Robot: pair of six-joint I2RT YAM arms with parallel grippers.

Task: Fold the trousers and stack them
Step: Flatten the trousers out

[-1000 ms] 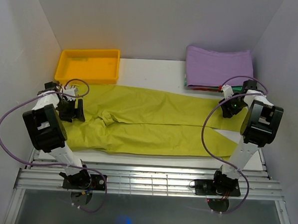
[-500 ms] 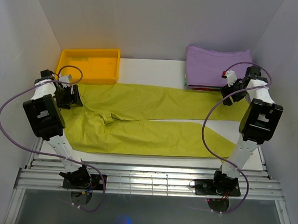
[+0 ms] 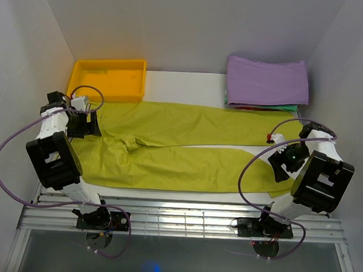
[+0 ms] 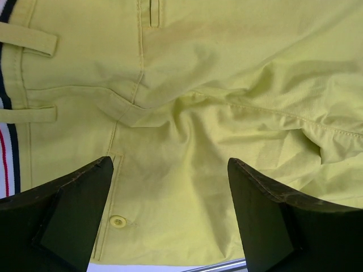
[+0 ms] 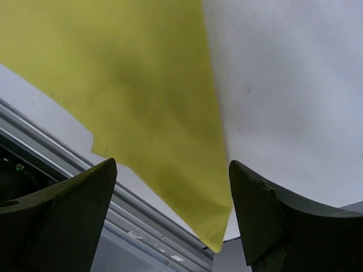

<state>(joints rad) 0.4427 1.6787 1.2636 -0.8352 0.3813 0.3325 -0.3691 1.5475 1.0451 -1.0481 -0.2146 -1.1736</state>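
Note:
The yellow-green trousers [image 3: 181, 142] lie spread flat across the table, waist at the left and both legs running right. My left gripper [image 3: 84, 125] is open above the waist. In the left wrist view [image 4: 170, 164] its fingers straddle the cloth [image 4: 198, 85] near a button [image 4: 118, 221], with the striped trim [image 4: 7, 153] at the left edge. My right gripper [image 3: 283, 163] is open over the end of the near leg. In the right wrist view [image 5: 171, 164] the leg's pointed hem corner [image 5: 142, 85] lies between the fingers, which hold nothing.
A yellow tray [image 3: 108, 78] sits at the back left. A purple folded cloth [image 3: 266, 81] tops a stack at the back right. Metal rails [image 3: 183, 218] run along the near edge, also in the right wrist view [image 5: 68, 141]. White walls close in both sides.
My right gripper has left the far leg's end by the purple stack and moved toward the near edge, over the near leg's end. The left gripper has stayed by the waist.

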